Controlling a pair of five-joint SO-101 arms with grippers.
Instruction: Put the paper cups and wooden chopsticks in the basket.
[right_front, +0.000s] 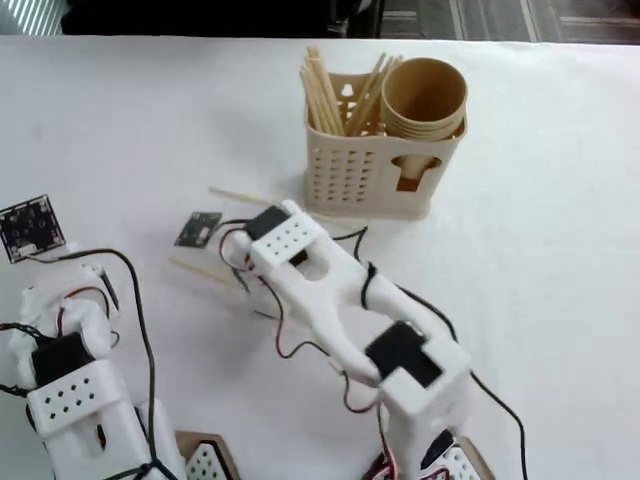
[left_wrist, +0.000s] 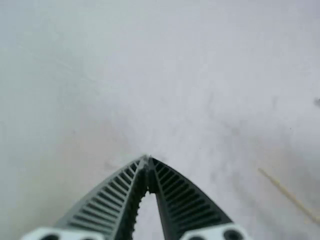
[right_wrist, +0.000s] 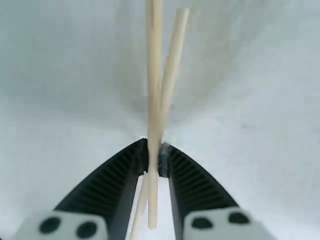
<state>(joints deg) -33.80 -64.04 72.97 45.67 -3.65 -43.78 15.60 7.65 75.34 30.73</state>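
Observation:
The cream slotted basket (right_front: 365, 180) stands at the back middle of the white table. Stacked paper cups (right_front: 425, 95) fill its right side and several wooden chopsticks (right_front: 330, 95) lean in its left side. My right gripper (right_wrist: 152, 150) is shut on two loose chopsticks (right_wrist: 155, 90), which cross just past its tips, low over the table. The right arm (right_front: 330, 290) stretches toward the spot left of the basket, where a chopstick (right_front: 205, 272) and another chopstick (right_front: 245, 198) show beside it. My left gripper (left_wrist: 148, 159) is shut on nothing, above bare table at the front left.
A single chopstick (left_wrist: 290, 195) lies off to one side of the left gripper. Black cables (right_front: 140, 320) trail from both arms across the front of the table. The right half of the table (right_front: 560, 250) is open white surface.

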